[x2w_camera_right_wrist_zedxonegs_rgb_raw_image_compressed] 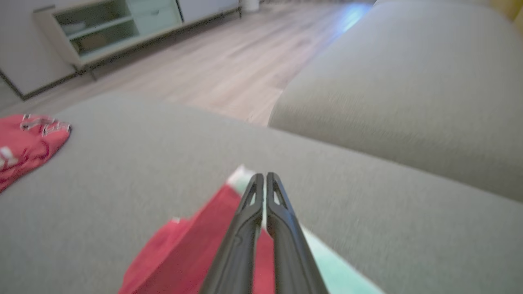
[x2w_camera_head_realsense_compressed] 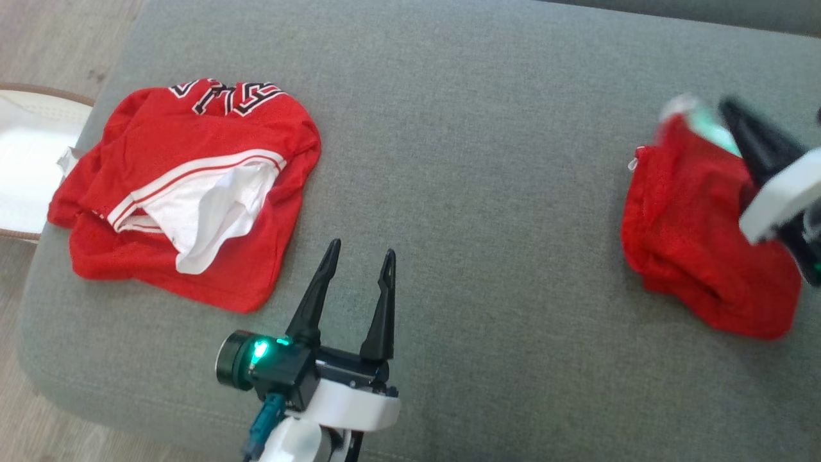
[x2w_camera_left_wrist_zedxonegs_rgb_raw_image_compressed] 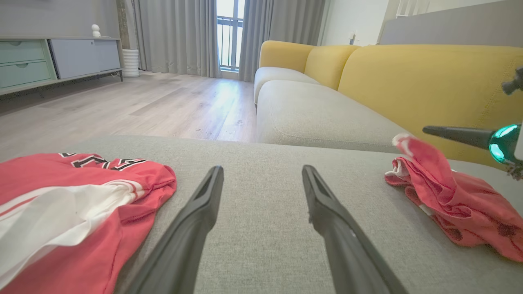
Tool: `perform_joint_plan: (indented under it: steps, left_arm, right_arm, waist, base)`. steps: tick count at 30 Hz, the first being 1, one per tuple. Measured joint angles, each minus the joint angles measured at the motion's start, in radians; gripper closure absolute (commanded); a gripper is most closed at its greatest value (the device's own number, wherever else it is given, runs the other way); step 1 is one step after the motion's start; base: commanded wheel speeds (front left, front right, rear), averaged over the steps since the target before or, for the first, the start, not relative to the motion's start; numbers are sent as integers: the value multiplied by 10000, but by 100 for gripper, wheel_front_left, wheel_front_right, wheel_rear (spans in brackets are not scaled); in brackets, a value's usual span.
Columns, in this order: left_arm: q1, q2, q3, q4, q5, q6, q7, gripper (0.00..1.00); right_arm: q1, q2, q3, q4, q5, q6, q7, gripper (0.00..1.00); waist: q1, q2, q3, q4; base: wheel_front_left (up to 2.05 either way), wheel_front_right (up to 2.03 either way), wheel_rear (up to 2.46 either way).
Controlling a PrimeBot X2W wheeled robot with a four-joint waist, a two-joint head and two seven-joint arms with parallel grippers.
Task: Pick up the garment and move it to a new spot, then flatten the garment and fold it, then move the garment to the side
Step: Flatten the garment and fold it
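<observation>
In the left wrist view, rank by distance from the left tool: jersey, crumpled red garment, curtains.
1. The jersey, just left of the left tool.
2. The crumpled red garment, farther right.
3. The curtains, across the room.

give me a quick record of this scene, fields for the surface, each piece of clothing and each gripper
surface: grey cushion
left side: red and white jersey, crumpled, nothing touching it
right side: red garment, bunched, top corner lifted
right gripper: shut, apparently pinching the red garment's top corner
left gripper: open, over bare cushion between the two pieces, touching neither
background: yellow sofa, wooden floor
</observation>
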Motion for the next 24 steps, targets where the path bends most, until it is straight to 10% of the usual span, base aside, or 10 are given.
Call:
perform_joint_plan:
  steps: [7,10,24]
  left_arm:
    - [-71,-6,12,144,-69,105,0,0]
    - [41,-10,165,255,-69,155,0,0]
    - [1718,261,1097,577,121,514,2,0]
  right_arm:
    - [-154,673,-163,646,-493,0,-1528,84]
    - [301,1020,-894,562,-571,0,-1732,0]
    - [5469,3172,-4830,-2581,-3962,0,-1760,0]
  waist:
    - [0,0,-372,-70]
    - [-3,0,-806,-325]
    - [-4,0,-2688,-1943]
  base:
    - [0,0,0]
    - [0,0,0]
    - [0,0,0]
